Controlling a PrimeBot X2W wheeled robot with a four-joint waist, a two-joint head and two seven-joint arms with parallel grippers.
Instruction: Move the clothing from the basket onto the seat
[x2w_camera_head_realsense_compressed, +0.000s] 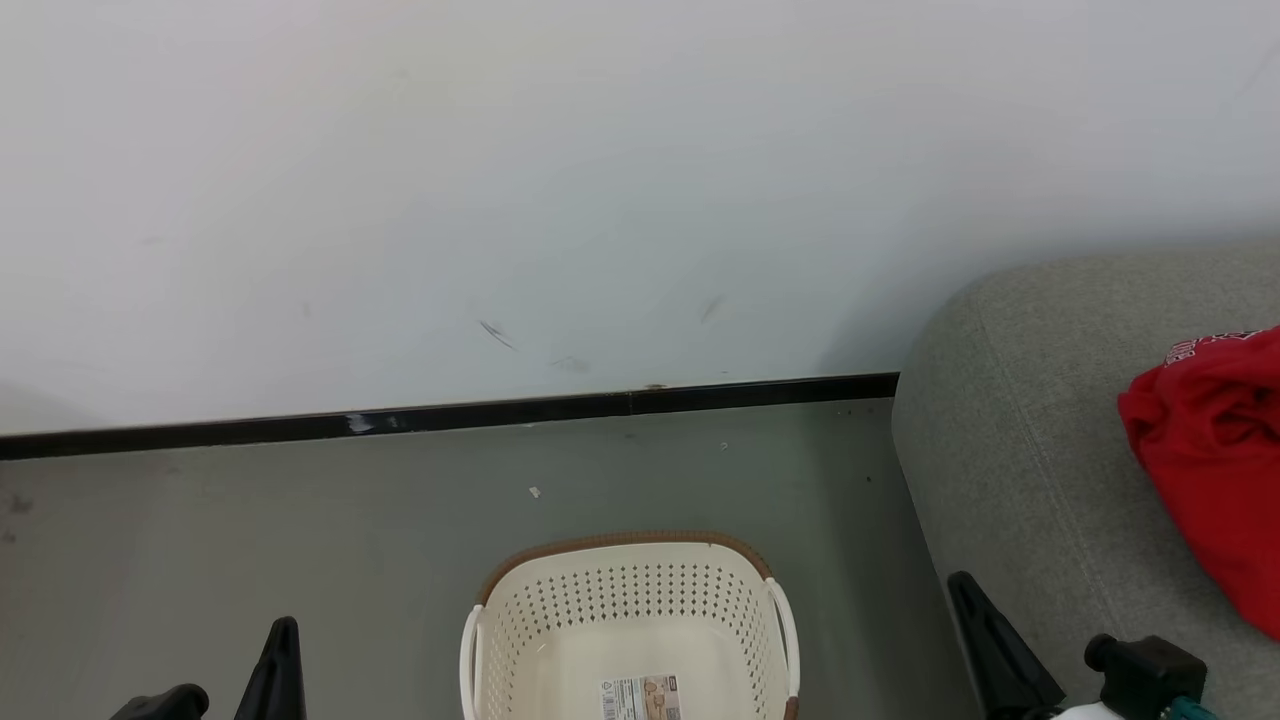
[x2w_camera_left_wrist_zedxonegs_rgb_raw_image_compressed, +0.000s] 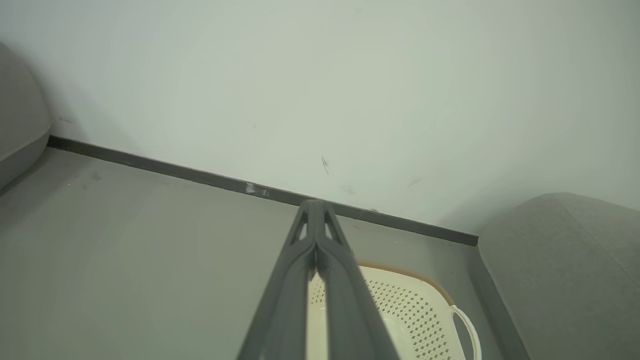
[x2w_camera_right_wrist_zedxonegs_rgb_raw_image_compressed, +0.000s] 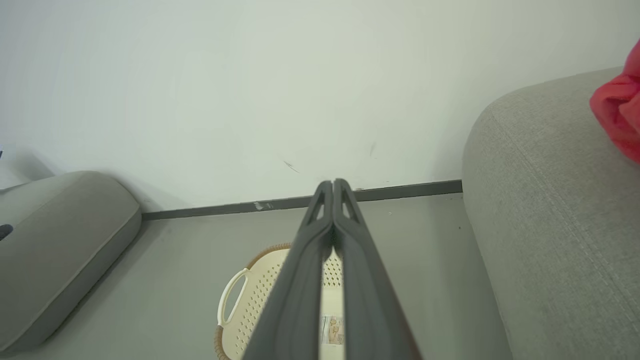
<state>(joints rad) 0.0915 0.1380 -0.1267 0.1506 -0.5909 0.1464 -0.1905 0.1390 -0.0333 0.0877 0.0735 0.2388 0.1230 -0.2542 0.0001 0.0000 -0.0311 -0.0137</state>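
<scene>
The cream basket (x2w_camera_head_realsense_compressed: 630, 600) stands on the floor at the bottom centre, and what shows of its inside is bare apart from a label sticker. Red clothing (x2w_camera_head_realsense_compressed: 1210, 460) lies on the grey seat (x2w_camera_head_realsense_compressed: 1010, 470) at the right. My left gripper (x2w_camera_head_realsense_compressed: 282, 632) pokes up at the lower left, beside the basket, and my right gripper (x2w_camera_head_realsense_compressed: 962, 585) at the lower right, against the seat's edge. In the left wrist view the left gripper (x2w_camera_left_wrist_zedxonegs_rgb_raw_image_compressed: 316, 204) is shut on nothing above the basket (x2w_camera_left_wrist_zedxonegs_rgb_raw_image_compressed: 400, 310). The right gripper (x2w_camera_right_wrist_zedxonegs_rgb_raw_image_compressed: 332, 183) is likewise shut and empty, over the basket (x2w_camera_right_wrist_zedxonegs_rgb_raw_image_compressed: 250, 300).
A white wall with a dark skirting strip (x2w_camera_head_realsense_compressed: 450, 415) runs behind the basket. Bare grey floor (x2w_camera_head_realsense_compressed: 250, 530) lies left of the basket. Another grey cushion (x2w_camera_right_wrist_zedxonegs_rgb_raw_image_compressed: 55, 250) sits low at the left in the right wrist view.
</scene>
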